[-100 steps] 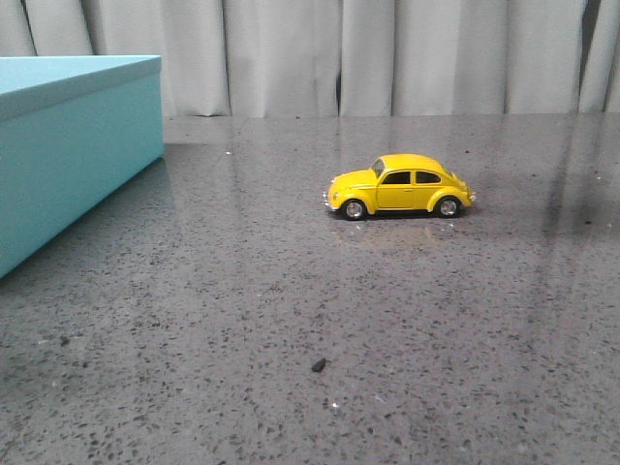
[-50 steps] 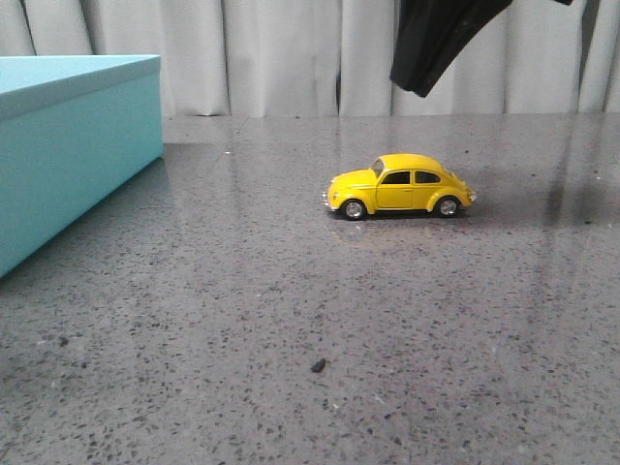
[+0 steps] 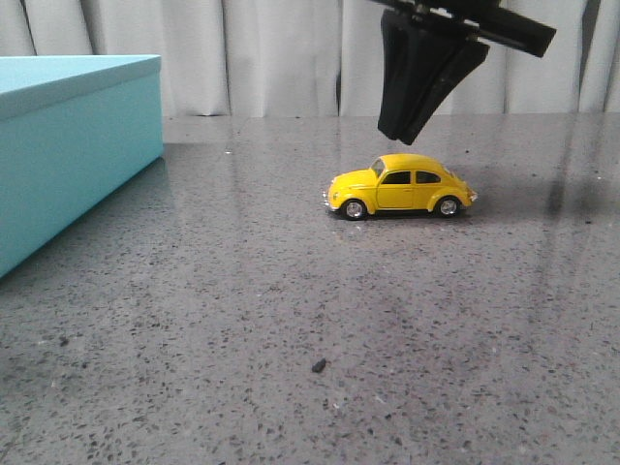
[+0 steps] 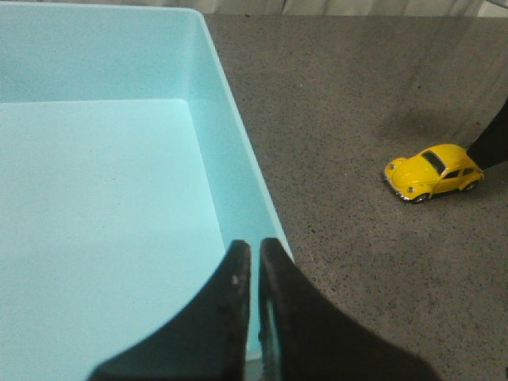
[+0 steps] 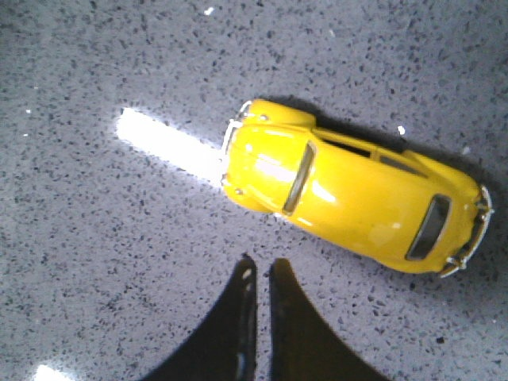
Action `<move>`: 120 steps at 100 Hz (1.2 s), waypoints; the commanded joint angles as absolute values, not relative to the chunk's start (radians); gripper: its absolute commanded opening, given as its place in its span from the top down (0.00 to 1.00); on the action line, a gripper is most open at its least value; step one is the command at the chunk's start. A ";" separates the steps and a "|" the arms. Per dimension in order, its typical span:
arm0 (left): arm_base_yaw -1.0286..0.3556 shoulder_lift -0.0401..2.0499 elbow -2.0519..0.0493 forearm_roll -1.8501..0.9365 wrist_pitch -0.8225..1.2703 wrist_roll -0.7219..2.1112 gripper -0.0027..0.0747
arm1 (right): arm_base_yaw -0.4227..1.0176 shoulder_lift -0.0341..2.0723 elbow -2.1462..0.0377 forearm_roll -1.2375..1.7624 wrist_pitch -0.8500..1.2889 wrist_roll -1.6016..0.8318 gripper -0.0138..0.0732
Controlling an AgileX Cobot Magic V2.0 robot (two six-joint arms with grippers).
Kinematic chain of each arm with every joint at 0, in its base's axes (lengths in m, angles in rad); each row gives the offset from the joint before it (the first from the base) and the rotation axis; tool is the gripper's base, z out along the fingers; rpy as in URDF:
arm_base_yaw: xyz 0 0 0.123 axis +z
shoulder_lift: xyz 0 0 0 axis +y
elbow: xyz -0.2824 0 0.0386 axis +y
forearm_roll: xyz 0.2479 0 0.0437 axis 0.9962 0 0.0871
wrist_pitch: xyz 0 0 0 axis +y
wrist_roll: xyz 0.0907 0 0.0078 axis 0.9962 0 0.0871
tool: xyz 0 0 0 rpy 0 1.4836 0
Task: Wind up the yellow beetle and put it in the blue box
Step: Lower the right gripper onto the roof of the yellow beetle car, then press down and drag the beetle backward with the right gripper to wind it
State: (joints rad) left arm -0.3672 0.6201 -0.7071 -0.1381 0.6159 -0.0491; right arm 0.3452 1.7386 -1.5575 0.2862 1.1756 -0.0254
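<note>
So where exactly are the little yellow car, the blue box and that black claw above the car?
yellow beetle [image 3: 399,183]: front view, on its door.
blue box [image 3: 77,160]: front view, on its side wall.
right gripper [image 3: 399,134]: front view, at its closed fingers' tips.

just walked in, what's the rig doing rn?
The right pincer hangs just above the beetle, fingers together, not touching it. The car sits on its wheels on the table, untouched. The left pincer, also shut, hovers over the box, which the left wrist view shows open and empty as far as can be seen. Nothing is gripped, so winding has not started.
</note>
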 commanded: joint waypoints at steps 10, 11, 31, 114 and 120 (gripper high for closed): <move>-0.376 0.627 -0.741 -0.143 0.550 -0.051 0.99 | 0.343 1.712 -1.590 0.272 1.118 -0.032 0.89; -0.376 0.627 -0.741 -0.143 0.550 -0.051 0.99 | 0.343 1.712 -1.590 0.272 1.115 -0.032 0.89; -0.376 0.627 -0.741 -0.143 0.550 -0.051 0.99 | 0.343 1.712 -1.590 0.267 1.096 -0.032 0.89; -0.376 0.627 -0.741 -0.143 0.550 -0.051 0.99 | 0.343 1.723 -1.590 0.234 1.115 -0.025 0.89; -0.376 0.627 -0.741 -0.143 0.550 -0.051 0.99 | 0.343 1.735 -1.590 0.232 1.125 -0.025 0.89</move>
